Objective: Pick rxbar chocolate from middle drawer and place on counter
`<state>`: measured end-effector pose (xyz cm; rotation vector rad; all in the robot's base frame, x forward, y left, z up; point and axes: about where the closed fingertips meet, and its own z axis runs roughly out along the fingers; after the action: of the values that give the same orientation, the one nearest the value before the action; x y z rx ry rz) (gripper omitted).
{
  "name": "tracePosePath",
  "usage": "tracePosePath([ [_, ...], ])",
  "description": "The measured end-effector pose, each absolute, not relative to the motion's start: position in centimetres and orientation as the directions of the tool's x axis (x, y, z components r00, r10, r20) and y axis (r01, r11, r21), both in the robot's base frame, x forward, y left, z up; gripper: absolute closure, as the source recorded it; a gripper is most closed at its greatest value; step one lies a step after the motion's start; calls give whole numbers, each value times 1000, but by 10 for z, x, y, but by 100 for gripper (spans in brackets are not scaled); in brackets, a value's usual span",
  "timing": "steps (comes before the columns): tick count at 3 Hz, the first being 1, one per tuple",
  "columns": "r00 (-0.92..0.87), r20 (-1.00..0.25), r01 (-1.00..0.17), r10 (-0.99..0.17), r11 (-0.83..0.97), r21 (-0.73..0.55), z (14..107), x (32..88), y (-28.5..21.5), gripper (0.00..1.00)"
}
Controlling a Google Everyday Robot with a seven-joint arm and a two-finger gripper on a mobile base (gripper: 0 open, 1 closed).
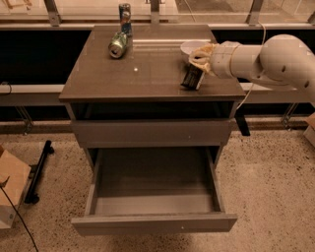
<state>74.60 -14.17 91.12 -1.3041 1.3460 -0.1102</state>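
Note:
The rxbar chocolate (191, 78) is a small black bar, tilted, with its lower end at or just above the right side of the counter (147, 74). My gripper (198, 65) comes in from the right on a white arm and is opening to let go of the bar's upper end. The middle drawer (152, 221) is pulled wide open below, and its grey interior shows nothing inside.
A white bowl (191, 47) sits just behind the gripper. A green can (117, 45) lies on its side at the counter's back left, with an upright can (125, 12) behind it. A cardboard box (10, 193) and a black stand (38, 172) are on the floor at left.

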Motion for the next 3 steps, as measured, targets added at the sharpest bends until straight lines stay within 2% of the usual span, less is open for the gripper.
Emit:
tracePosePath([
  [3, 330, -636, -602, -697, 364, -711, 906, 750, -132, 13],
])
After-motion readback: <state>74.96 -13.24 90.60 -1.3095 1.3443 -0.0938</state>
